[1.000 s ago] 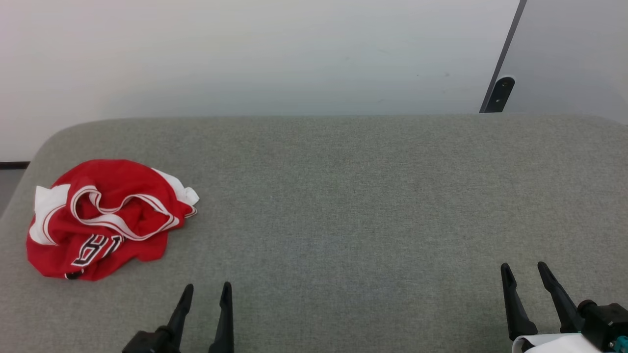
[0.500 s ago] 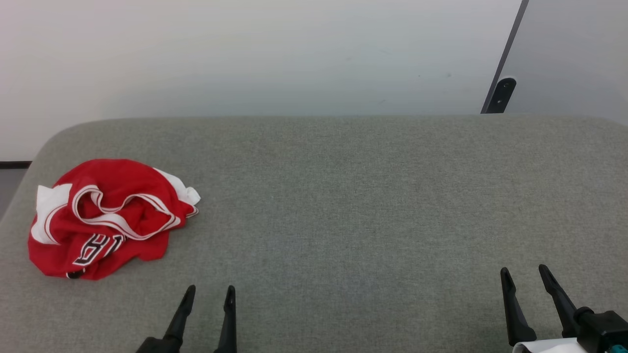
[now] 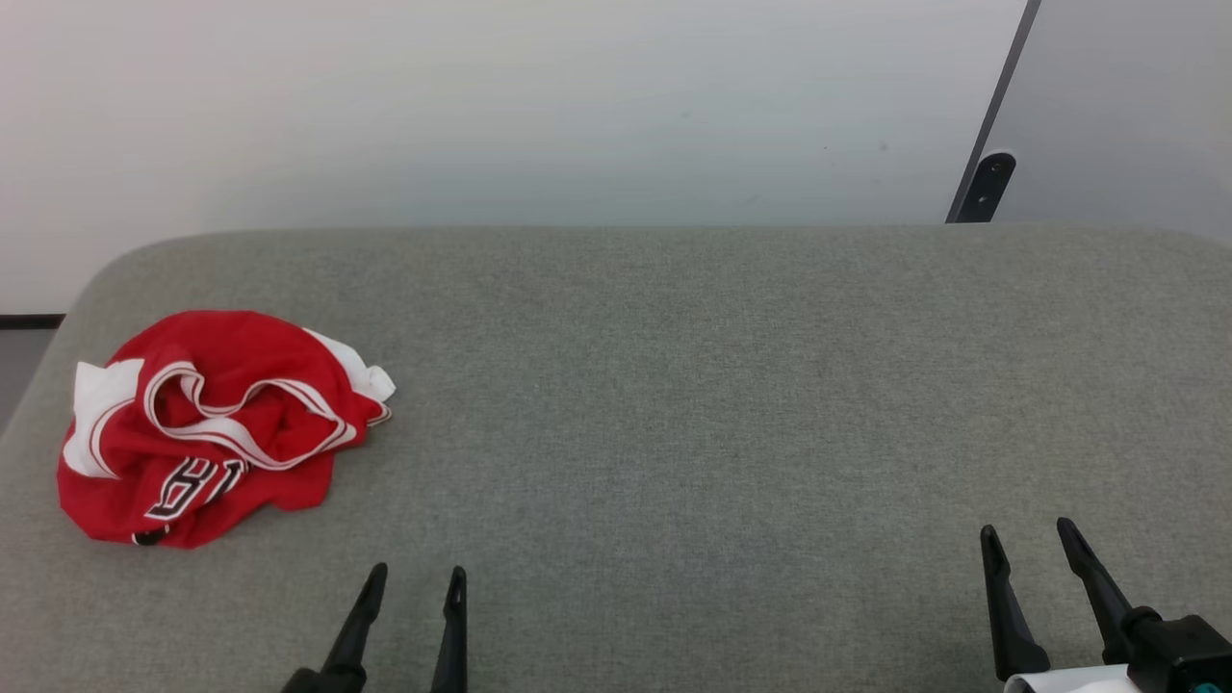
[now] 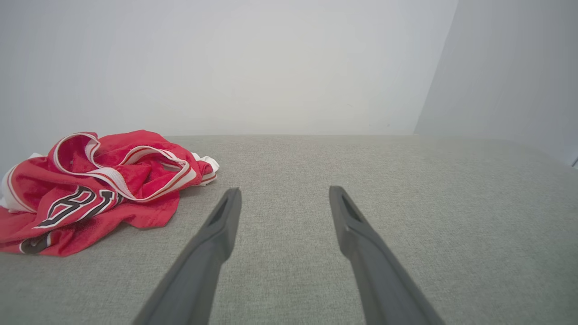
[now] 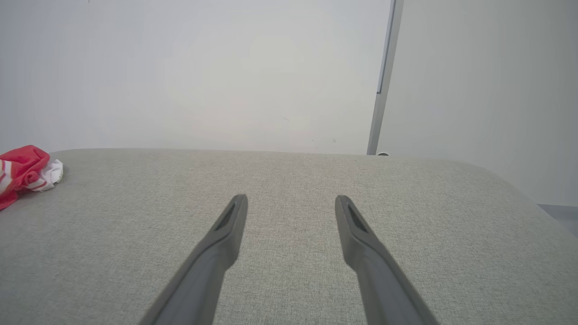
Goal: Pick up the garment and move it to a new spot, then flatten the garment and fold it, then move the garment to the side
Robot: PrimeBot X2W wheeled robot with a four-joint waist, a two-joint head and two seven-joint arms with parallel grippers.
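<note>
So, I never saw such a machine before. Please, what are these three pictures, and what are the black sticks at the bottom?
They show one moment from three cameras on a two-armed robot. The head camera looks down at a grey padded surface. The black sticks are its grippers' fingers: left gripper and right gripper, both open and holding nothing. The other two pictures come from cameras on each wrist, looking along that gripper's own fingers. On the surface, to the robot's left, lies a crumpled red jersey with white trim, untouched.
</note>
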